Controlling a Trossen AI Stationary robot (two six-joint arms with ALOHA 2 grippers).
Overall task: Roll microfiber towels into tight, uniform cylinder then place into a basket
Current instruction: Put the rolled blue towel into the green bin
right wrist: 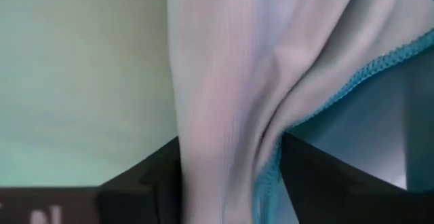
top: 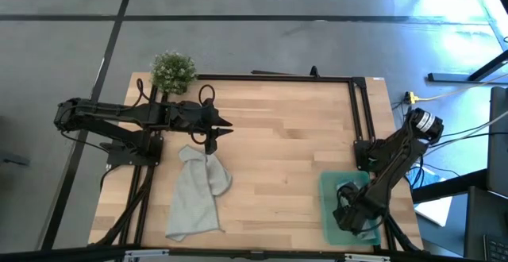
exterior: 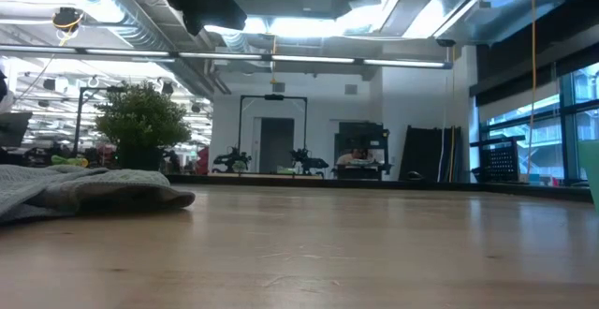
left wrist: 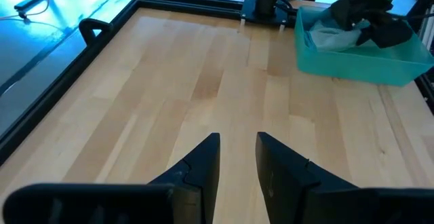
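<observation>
Blue towel pinched by right pincer inside basket.

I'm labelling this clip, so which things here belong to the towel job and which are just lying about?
Belongs to the job:
- grey towel, loose on the table
- pale blue towel, between the right claw fingers
- green basket
- left claw, open, empty

Lying about:
- small plant

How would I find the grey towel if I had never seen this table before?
Start at the wooden table and look to the side where the small bushy plant stands. Just below the left gripper lies the grey towel, crumpled and spread flat on the wood. Unlike the pale blue towel, which sits in the green basket under the right gripper, it lies loose on the bare table.
</observation>
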